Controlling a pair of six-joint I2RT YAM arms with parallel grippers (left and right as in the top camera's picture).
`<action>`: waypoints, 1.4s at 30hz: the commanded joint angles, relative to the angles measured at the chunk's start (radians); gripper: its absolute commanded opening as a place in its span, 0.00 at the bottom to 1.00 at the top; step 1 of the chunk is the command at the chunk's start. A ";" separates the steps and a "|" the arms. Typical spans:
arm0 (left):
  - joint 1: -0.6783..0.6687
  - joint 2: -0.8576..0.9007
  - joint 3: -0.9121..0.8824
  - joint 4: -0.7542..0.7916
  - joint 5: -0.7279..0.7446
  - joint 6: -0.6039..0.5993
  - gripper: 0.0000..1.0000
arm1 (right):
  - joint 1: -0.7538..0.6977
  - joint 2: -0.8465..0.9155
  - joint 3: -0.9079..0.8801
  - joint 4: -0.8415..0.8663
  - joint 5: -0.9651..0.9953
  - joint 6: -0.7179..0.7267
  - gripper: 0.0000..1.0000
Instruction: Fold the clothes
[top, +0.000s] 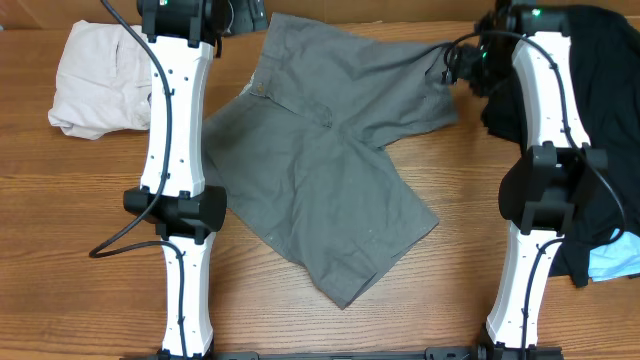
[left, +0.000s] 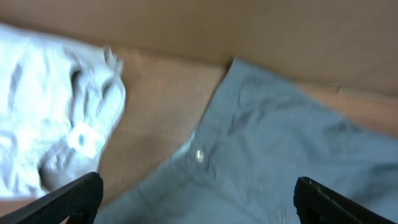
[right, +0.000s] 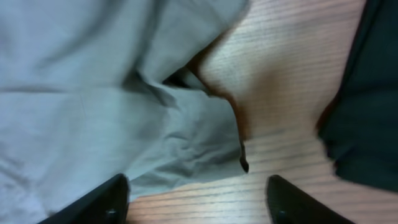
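Both sets spread and empty, left fingers (left: 71, 198) and right fingers (right: 291, 202) hang over the shorts (top: 330, 170) lying beneath and ahead, so best pinch opposite edges evenly, tugging flat before folding.

The shorts (top: 330, 180) are mid-grey woven cloth, matt and lightly creased, with a small shiny button (left: 199, 155). The surface (top: 80, 250) is brown wood with a clear grain and a faint sheen. The cream garment (top: 95, 80) at the far left corner is soft, rumpled cloth. The T-shirt (top: 610, 60) is matt black cloth. The arms (top: 175, 110) have smooth white plastic shells. The left hand (left: 198, 190) has matt black fingers (left: 68, 199).
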 joint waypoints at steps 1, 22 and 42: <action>-0.005 0.035 -0.016 -0.025 0.053 -0.047 1.00 | 0.002 -0.018 -0.127 0.038 0.007 0.040 0.67; 0.000 0.035 -0.018 -0.097 0.030 -0.046 1.00 | -0.018 -0.018 -0.262 0.079 0.140 0.080 0.04; 0.075 -0.137 -0.009 -0.202 0.098 0.051 1.00 | -0.073 -0.382 0.035 -0.340 -0.045 -0.008 0.95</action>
